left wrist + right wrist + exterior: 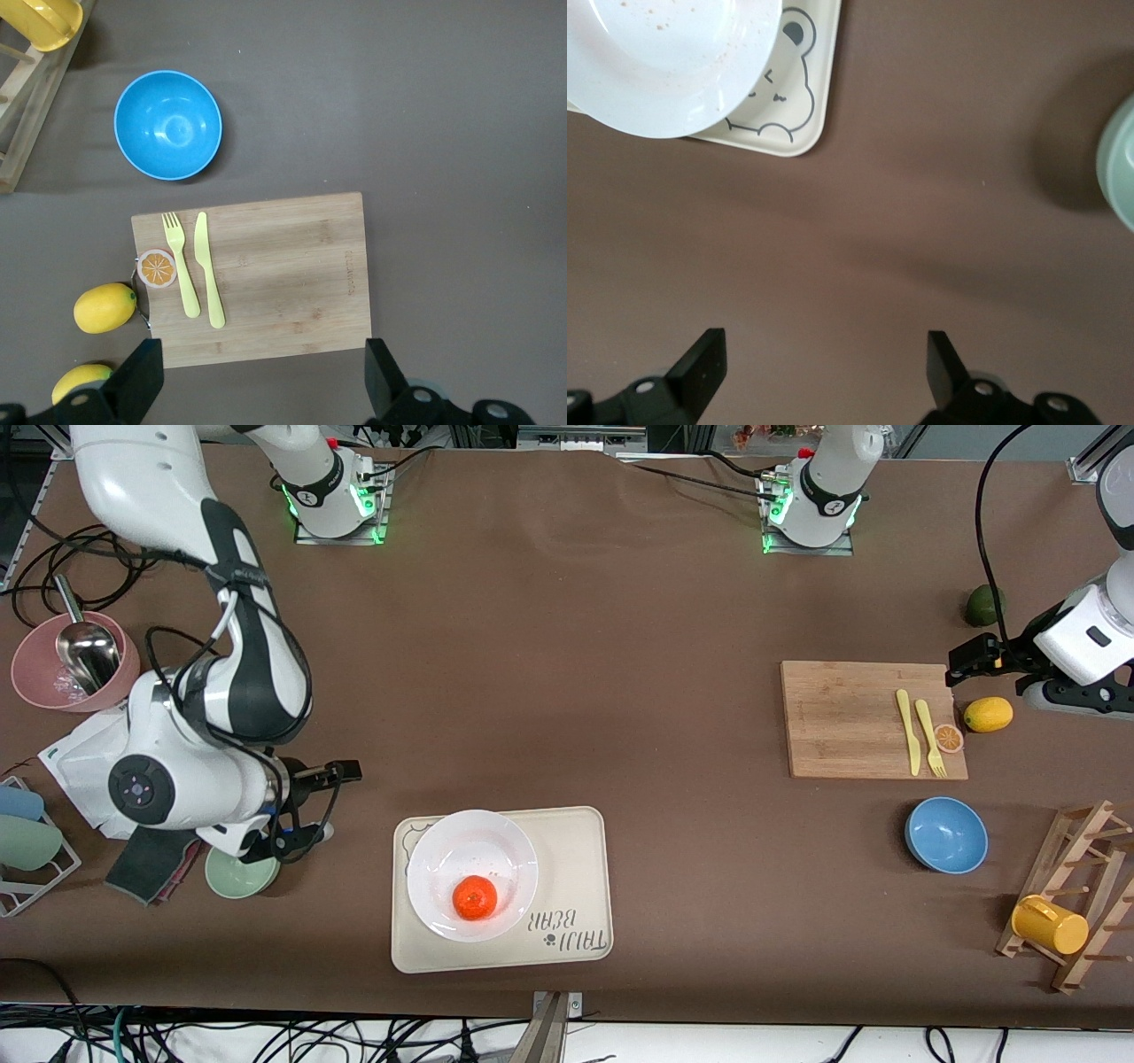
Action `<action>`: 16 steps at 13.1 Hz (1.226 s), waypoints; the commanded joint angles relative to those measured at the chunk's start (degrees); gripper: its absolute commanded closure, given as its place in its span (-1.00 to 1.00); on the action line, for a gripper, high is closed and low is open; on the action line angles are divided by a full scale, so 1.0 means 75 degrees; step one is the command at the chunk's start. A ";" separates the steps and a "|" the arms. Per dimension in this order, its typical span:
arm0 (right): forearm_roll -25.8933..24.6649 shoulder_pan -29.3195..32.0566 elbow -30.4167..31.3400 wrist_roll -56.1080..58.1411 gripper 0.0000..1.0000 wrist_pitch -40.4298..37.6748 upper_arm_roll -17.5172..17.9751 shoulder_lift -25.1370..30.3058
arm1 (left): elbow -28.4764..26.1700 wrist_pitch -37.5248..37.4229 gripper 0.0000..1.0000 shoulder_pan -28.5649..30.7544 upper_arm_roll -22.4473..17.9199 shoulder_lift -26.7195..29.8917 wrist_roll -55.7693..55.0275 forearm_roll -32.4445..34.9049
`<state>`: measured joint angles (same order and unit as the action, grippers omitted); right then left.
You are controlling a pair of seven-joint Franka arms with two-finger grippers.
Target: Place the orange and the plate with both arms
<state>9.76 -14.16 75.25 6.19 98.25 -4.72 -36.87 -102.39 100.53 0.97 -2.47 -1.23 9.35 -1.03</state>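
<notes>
Glossy orange (474, 897) in white plate (441, 849), plate on tray (576, 868).

In the right wrist view, the plate (664, 62) and the bear-printed tray (799, 106) are cut off by the frame edge, as is the green bowl (1121, 159). In the left wrist view, one lemon (78, 381) is partly hidden by a finger.

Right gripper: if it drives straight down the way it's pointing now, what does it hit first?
Probably bare table. The open right gripper points down between the tray and green bowl.
</notes>
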 commanded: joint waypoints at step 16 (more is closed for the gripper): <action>-0.1536 0.0880 0.2823 -0.1813 -1.00 -0.1639 0.0044 0.4858 | 0.0210 -0.0197 -1.00 0.0046 0.0001 -0.0070 0.0206 -0.0203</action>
<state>-1.48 -8.99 98.31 -9.08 87.15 -5.05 -0.12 -102.31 100.27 0.97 -2.47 -1.24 9.35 -1.03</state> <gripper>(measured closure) 0.000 0.000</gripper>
